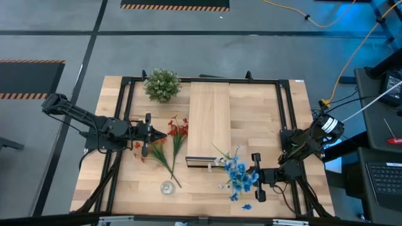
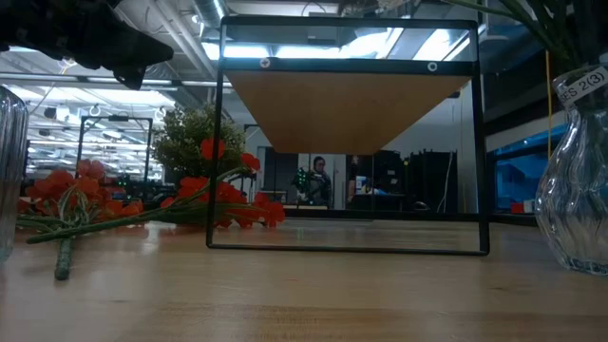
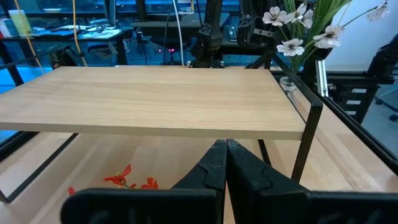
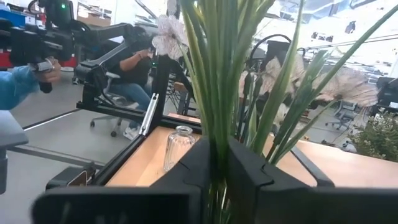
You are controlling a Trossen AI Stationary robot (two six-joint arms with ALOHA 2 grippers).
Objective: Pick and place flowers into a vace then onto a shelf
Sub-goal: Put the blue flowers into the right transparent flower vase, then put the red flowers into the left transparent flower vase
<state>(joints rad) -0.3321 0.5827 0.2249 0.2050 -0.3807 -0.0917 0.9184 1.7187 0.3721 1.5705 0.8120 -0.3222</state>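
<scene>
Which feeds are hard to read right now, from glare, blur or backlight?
Low view: bright ceiling lights behind leave the pale wooden shelf shadowed underneath; the clear glass vase sits cropped at the frame's edge. Right wrist view: green flower stems block the centre, white blooms soft. Left wrist view: sharp. High view: evenly lit.

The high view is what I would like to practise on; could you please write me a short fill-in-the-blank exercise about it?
1. The left gripper, its fingers ___, hovers beside the red-orange flowers.
2. The blooms lying next to the right gripper are bright ___.
3. The right gripper is closed on green flower ___.
4. The small glass vase near the red-orange flowers is ___.

Missing words: shut; blue; stems; empty
</scene>
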